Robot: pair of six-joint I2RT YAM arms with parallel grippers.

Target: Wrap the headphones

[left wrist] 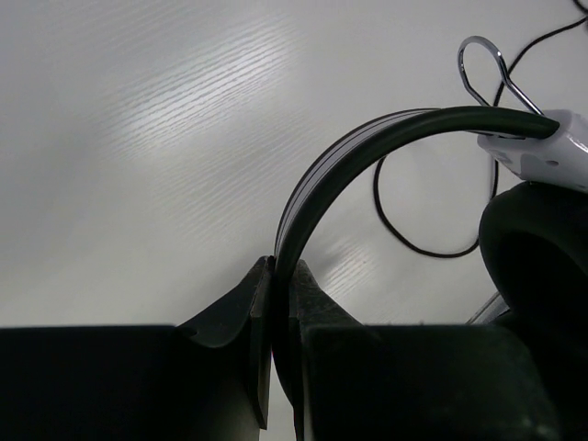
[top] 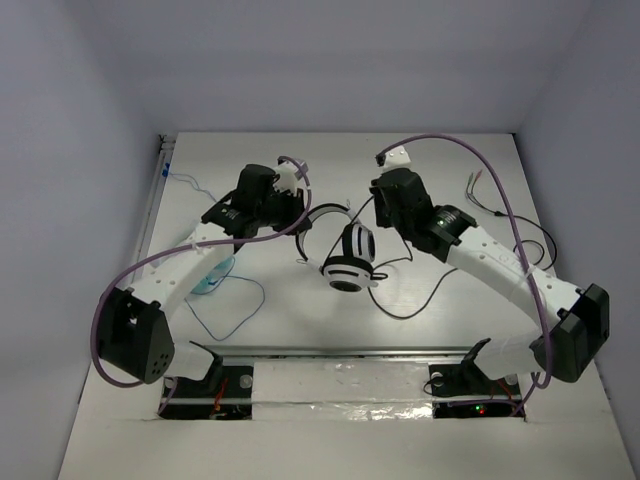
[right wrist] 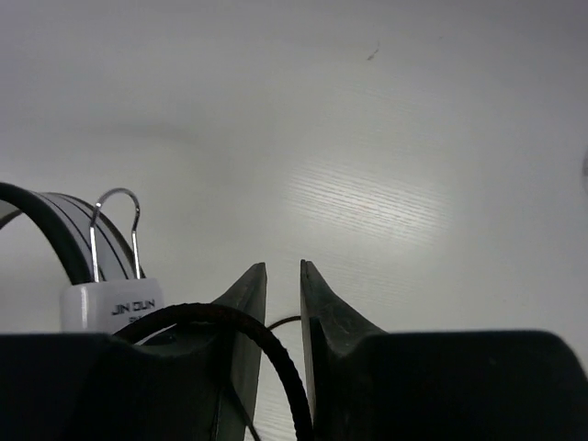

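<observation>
A: Status? L arm (top: 175, 270) and R arm (top: 500, 265), nearest the overhead cam.
B: Both are seen reached fwd over the table (top: 340, 170), elbows bent, wrists turned in toward the centre. The headphones (top: 350, 245) are held up between them, approx. mid-table, w/ one earcup (top: 343, 275) hung low on the near side.
A: Grip?
B: The left gripper (left wrist: 280, 276) is clamped on the headband (left wrist: 349, 147) — the band is pinched edge-on between the pads. The right gripper (right wrist: 283, 276) is seen w/ jaws a little apart and nothing between the tips. A loop of cable (right wrist: 276, 354) is draped across its fingers lower down, not nipped as far as can be told.
A: Progress?
B: Judged early to mid. The set is lifted and steadied, but most of the cable is seen trailing loose over the table on the R side — its ends lie well apart from the band. No turns round the band can be made out. Winding, and tucking of the ends, are judged as left to do.
</observation>
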